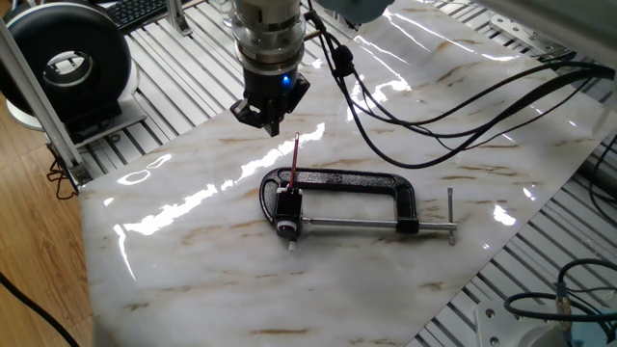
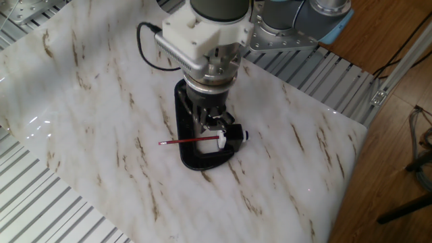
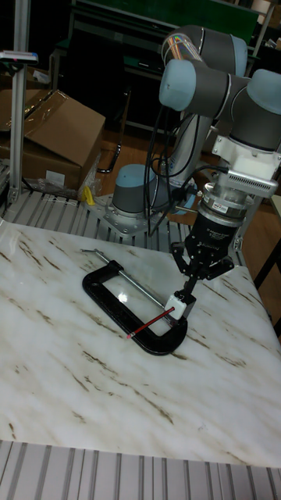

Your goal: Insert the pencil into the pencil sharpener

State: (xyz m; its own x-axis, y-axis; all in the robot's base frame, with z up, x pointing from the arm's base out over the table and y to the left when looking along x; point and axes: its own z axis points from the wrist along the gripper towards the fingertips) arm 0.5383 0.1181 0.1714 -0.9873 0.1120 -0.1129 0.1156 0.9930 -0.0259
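Observation:
The pencil is a thin dark-red stick held up off the marble table. Its near end meets the pencil sharpener, a small black block with a pale round end. The sharpener sits in the jaw of a large black C-clamp. The other fixed view shows the pencil sticking out leftward from the sharpener. My gripper hangs above and behind the pencil, fingers drawn together to a point, holding nothing. In the tall fixed view the gripper hovers just above the sharpener.
The clamp's steel screw rod runs along its open side. Black cables trail from the arm over the table's right part. A round black device stands off the table at the far left. Slatted aluminium framing borders the marble.

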